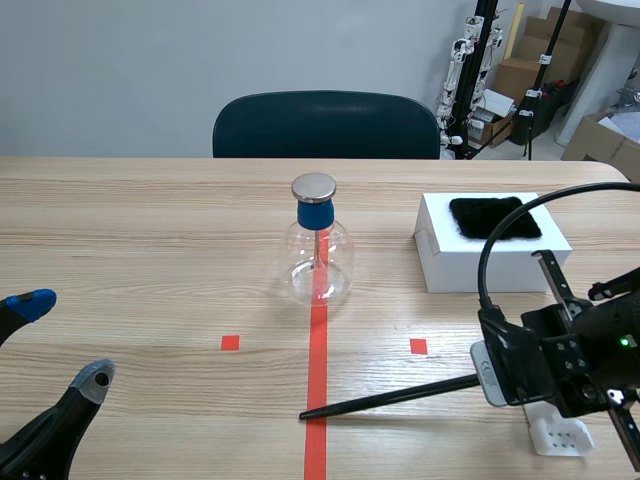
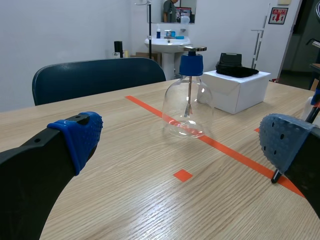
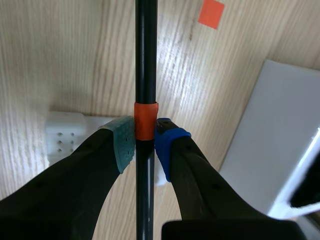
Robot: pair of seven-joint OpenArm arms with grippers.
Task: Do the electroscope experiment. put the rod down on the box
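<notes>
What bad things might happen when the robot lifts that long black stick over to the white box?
The rod sticks far out from the right pincer, so swinging it might knock the glass flask nearby. It is round and held only at its orange band, so it may tilt in the grip, or roll off the white box, whose top a black cloth partly covers.

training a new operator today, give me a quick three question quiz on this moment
1. True or false: the rod already lies on the white box.
2. What is the right gripper shut on? A the rod, B a sponge, C nothing.
3. Fill in: the left gripper stands ___ (open or shut).
Key: 1 false; 2 A; 3 open.
</notes>
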